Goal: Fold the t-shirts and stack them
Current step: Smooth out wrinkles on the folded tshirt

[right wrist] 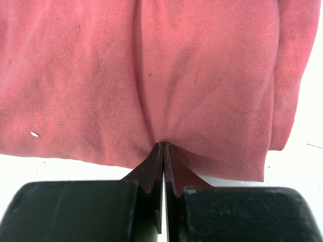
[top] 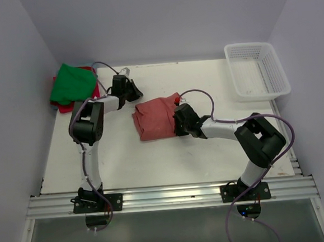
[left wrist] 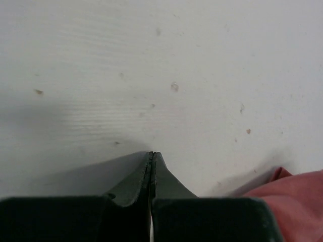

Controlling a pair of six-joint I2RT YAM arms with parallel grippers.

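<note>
The faded brick-red t-shirt (top: 155, 118) is lying flat near the middle of the worktop (top: 154, 161), folded into a rough rectangle. Soft creases are running across its cloth and gathering toward one spot on its edge. The bright green t-shirt (top: 72, 83) is sitting folded at the far left corner, resting on top of the red-pink t-shirt (top: 64, 108), whose edges are peeking out beneath it along the near and right sides.

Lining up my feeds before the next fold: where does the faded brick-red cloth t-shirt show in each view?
Top external: faded brick-red cloth t-shirt, folded, mid-table.
Left wrist: only its corner, bottom right.
Right wrist: it fills the upper picture.
Shared landmark: the white table top, showing bare in all three.
</note>
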